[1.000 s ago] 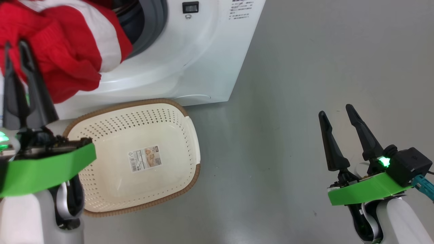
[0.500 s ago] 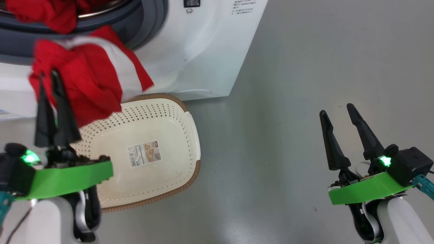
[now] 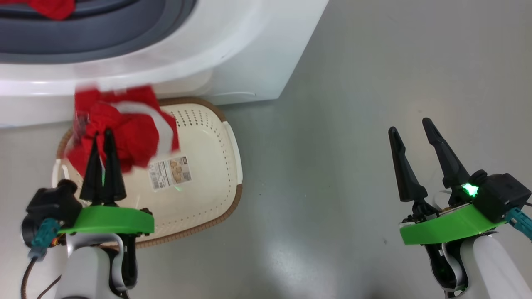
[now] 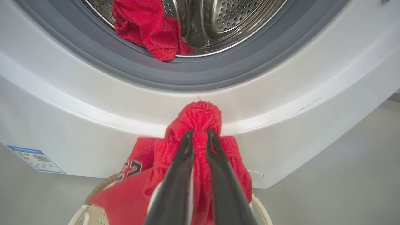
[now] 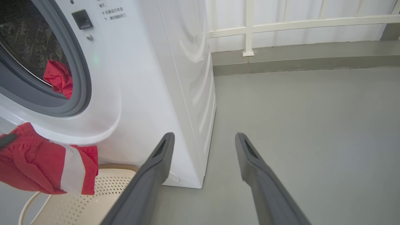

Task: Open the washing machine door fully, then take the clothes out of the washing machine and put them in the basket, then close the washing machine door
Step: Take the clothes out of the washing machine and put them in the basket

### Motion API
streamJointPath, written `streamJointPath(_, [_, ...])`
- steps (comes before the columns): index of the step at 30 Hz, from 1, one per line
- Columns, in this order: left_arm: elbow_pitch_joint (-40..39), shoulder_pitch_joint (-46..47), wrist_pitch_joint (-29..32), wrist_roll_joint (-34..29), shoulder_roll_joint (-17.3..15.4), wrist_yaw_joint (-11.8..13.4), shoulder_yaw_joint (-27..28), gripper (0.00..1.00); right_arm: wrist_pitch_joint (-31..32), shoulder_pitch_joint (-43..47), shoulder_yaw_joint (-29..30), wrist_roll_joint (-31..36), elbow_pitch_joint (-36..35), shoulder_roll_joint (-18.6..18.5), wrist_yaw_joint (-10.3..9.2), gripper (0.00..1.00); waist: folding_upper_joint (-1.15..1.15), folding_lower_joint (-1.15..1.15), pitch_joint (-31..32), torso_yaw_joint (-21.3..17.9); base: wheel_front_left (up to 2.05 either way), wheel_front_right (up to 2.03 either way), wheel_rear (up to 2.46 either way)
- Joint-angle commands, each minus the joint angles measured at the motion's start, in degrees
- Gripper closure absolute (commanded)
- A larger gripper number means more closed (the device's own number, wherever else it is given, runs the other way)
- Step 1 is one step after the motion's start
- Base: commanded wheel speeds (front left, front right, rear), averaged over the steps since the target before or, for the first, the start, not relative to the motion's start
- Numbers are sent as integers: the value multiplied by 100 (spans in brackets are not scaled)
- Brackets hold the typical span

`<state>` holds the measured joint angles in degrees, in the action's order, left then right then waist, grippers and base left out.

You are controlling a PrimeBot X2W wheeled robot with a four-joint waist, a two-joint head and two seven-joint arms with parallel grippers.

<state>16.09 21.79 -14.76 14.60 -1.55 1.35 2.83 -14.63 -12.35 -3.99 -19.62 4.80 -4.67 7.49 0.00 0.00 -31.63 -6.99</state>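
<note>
At frame left, the left gripper (image 3: 102,135) clenches a bunch of the red-and-white clothes (image 3: 129,133) above the basket (image 3: 235,166), just below the washing machine (image 3: 249,50). Another red piece (image 4: 147,25) lies in the drum (image 4: 231,18), top of frame. The right gripper (image 3: 410,125), lower right, stands spread and empty. The fabric looks light and limp, best pinched at a gathered fold.

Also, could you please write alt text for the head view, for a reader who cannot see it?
The left gripper, shut on a red and white garment, holds it above the cream basket in front of the white washing machine. The right gripper hangs open over the grey floor.
</note>
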Motion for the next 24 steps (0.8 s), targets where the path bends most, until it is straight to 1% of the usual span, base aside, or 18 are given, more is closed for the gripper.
streamJointPath(1, [-95,68,-24,-47,-133,-53,133,100,-37,-76,-106,3,-147,3,0,0,0,0,-117,-32,0,0,0])
streamJointPath(16, [1779,957,-24,-367,-132,-281,56,100,-37,-399,-95,-23,-265,14,0,0,0,0,-1000,-36,0,0,0])
streamJointPath(24, [2524,1474,-24,-490,-132,-256,-74,100,-37,-537,-134,-21,-344,-43,0,0,0,0,-1447,-21,0,0,0])
